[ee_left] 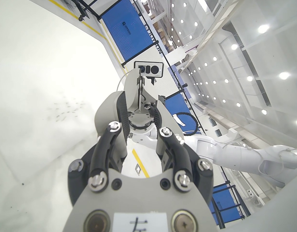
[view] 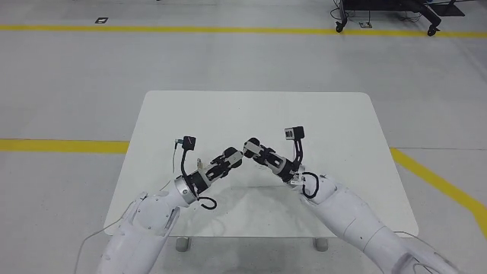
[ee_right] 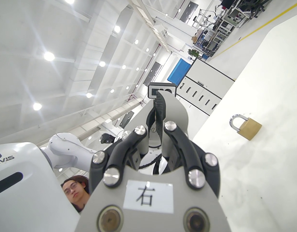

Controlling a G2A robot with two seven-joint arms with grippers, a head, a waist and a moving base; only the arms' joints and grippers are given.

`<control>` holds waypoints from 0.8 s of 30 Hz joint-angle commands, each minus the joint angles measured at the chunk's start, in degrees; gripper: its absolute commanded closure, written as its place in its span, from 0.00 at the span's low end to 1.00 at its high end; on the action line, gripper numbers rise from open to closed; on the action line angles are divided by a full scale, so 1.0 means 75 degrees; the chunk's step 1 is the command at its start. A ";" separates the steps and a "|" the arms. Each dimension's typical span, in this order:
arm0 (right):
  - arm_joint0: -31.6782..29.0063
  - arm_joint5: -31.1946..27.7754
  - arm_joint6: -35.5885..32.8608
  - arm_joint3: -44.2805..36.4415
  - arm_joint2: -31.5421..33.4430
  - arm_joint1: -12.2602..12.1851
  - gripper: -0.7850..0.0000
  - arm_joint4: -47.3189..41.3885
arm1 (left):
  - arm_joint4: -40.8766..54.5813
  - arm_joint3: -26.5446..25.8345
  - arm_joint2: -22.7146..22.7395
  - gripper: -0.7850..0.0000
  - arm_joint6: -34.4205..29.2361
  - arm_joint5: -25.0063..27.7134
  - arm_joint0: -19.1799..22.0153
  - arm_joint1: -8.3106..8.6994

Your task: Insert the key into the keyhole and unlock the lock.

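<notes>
**Q:** What did your nearer gripper have hold of?

**A:** My right gripper (ee_right: pixel 159 97) was up off the table with its fingers pressed flat together. I could not make out whether the key sat between the pads.

**Q:** And the other one?

**A:** My left gripper (ee_left: pixel 140 98) faced it almost tip to tip. Its fingers were partly open and held nothing, and the right gripper's closed tips stood in line with the gap between them.

**Q:** Where was the lock?

**A:** The brass padlock (ee_right: pixel 249 127) stood upright on the white table (ee_right: pixel 259 182), below both grippers. It was off to one side of my right fingers' line and neither gripper touched it. I could not tell which arm was nearer to it.

**Q:** Which way did it point?

**A:** Its long axis stood up from the tabletop, aslant to my right fingers. The closed silver shackle (ee_right: pixel 235 120) pointed up, and the body's flat end was down on the table. I could not see the keyhole, but I judged it to be in that flat end. If so, a key would have to go in from below, up along the body's axis.
</notes>
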State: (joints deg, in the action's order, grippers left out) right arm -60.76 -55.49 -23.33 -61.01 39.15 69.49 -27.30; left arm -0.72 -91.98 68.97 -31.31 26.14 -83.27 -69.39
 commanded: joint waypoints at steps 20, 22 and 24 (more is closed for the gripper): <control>-0.0039 0.0119 -0.0037 0.0115 0.0369 0.0214 1.00 0.0768 | 0.0108 0.0110 -0.0126 0.89 0.0110 -0.0178 0.0106 0.0016; -0.0057 0.0126 -0.0057 0.0115 0.0405 0.0227 1.00 0.0786 | 0.0109 0.0110 -0.0130 0.92 0.0141 -0.0206 0.0103 0.0017; -0.0073 0.0125 -0.0104 0.0113 0.0436 0.0238 1.00 0.0801 | 0.0194 0.0106 -0.0139 0.93 0.0130 -0.0263 0.0100 0.0018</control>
State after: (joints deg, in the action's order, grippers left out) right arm -61.25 -54.52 -23.87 -60.14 42.30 71.24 -21.34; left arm 0.37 -91.16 67.95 -30.25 24.40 -82.53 -69.26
